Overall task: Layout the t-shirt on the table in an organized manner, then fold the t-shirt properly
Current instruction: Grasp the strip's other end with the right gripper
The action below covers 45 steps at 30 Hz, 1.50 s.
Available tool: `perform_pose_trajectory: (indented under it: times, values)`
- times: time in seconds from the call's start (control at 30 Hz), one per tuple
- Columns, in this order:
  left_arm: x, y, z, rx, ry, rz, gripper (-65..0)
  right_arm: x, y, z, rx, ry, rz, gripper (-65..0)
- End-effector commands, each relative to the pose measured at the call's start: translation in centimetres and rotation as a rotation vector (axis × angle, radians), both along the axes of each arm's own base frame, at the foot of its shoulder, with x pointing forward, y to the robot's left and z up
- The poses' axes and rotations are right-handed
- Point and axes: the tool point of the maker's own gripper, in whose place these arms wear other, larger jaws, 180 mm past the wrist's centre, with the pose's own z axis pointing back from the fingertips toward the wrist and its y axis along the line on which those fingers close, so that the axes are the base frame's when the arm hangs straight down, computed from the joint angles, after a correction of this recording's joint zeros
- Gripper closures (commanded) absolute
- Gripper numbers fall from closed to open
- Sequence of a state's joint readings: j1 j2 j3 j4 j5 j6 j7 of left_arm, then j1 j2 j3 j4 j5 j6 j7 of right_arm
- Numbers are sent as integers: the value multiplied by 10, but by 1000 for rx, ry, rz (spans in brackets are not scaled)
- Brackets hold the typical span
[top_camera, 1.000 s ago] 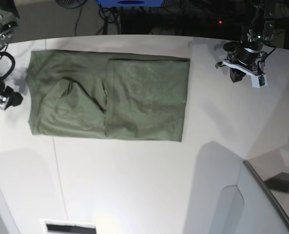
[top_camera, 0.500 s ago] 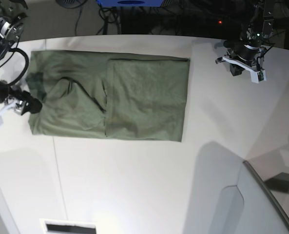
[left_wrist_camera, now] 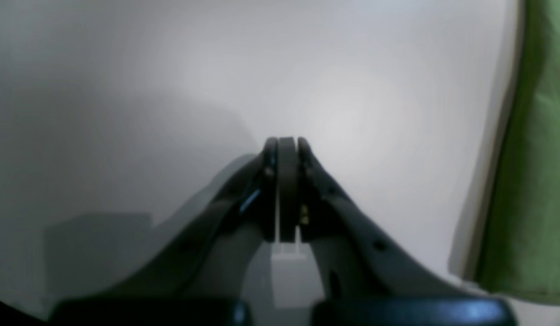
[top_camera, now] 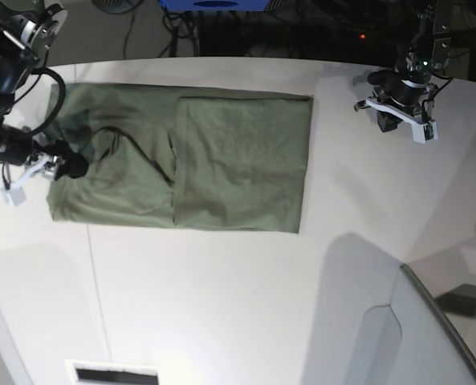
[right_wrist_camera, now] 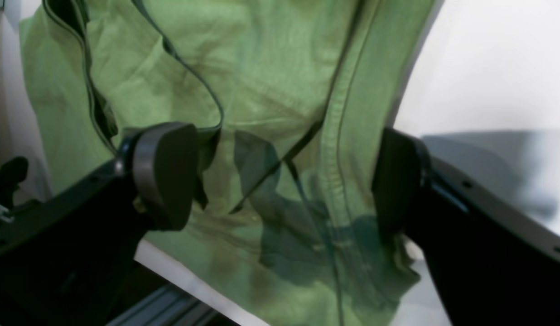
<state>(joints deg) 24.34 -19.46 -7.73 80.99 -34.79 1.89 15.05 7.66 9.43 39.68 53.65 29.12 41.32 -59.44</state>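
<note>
The olive-green t-shirt point(top_camera: 221, 160) lies flat on the white table point(top_camera: 221, 305), with a folded panel over its right half and a sleeve tucked in at the left. My right gripper point(top_camera: 65, 166) hovers over the shirt's left edge. In the right wrist view it point(right_wrist_camera: 280, 179) stands open, with its pads point(right_wrist_camera: 164, 174) on either side of the stitched hem of the t-shirt point(right_wrist_camera: 271, 90), holding nothing. My left gripper point(top_camera: 400, 115) is above bare table to the right of the shirt. In the left wrist view it point(left_wrist_camera: 282, 144) is shut and empty, and the t-shirt's edge point(left_wrist_camera: 533, 181) shows at the right.
A grey panel point(top_camera: 434, 321) juts in at the bottom right. A thin seam point(top_camera: 93, 273) runs down the table on the left. Cables and a blue object point(top_camera: 213, 4) lie beyond the far edge. A small white box point(top_camera: 113, 373) sits at the near edge.
My right arm has moved rightward from beside the shirt to over its left edge, its gripper still open. The left arm has barely shifted, and the shirt lies as before.
</note>
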Motion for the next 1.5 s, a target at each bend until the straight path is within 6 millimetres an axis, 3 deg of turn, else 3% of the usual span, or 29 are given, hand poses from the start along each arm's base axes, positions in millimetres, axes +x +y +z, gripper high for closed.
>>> perform_pose_trajectory:
  times: [0.0, 0.33, 0.73, 0.83, 0.9, 1.47]
  values:
    - [5, 6, 8, 20, -29, -1, 0, -42, 15, -24, -14, 184, 81, -545]
    - [5, 7, 8, 21, -28, 1, 0, -46, 44, -29, 0, 207, 174, -537]
    - [-2, 12, 0, 23, -3, 15, 0, -39, 21, -27, -38, 160, 122, -542]
    - [-3, 13, -1, 24, 2, 17, 0, -40, 1, -23, -55, 157, 79, -543]
    - [-3, 13, -1, 24, 1, 18, 0, -42, -1, -23, -60, 169, 85, -543]
    - [-3, 12, -1, 22, 1, 14, 0, -46, 8, -28, -65, 184, 130, -536]
